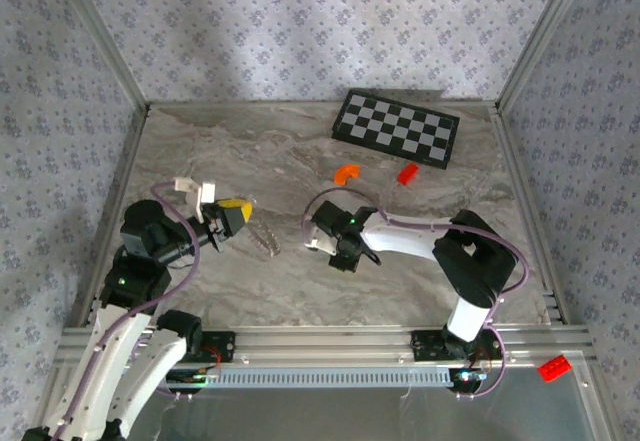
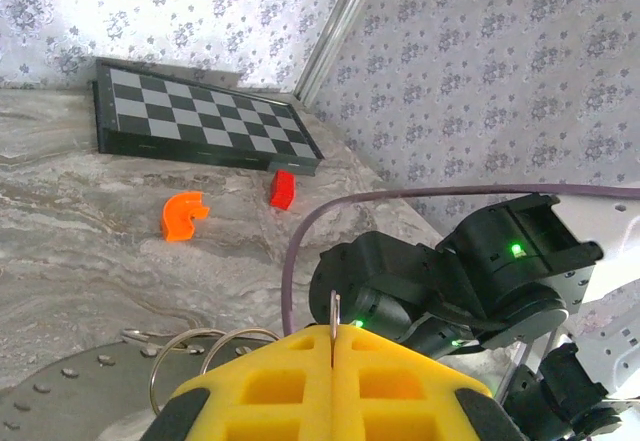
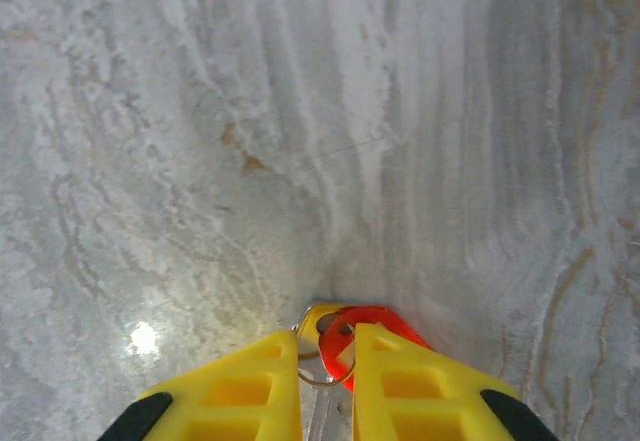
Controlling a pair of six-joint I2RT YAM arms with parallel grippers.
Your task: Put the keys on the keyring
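From above, my left gripper (image 1: 222,219) sits at the left and my right gripper (image 1: 335,249) mid-table. Left wrist: pads clamped shut on thin wire, probably the keyring (image 2: 215,341), springy and slippery. Right wrist: pads are closing on the light, stiff keys (image 3: 375,317) on the table, around their coloured heads.

Left arm sits folded at the near left, and the left gripper (image 1: 226,218) points inward, its fingers (image 2: 262,383) pressed flat together on a thin metal ring (image 2: 333,313). Right arm stretches in toward the middle with the right gripper (image 1: 336,248) tipped down, fingers (image 3: 250,393) closing in on the keys (image 3: 377,321).
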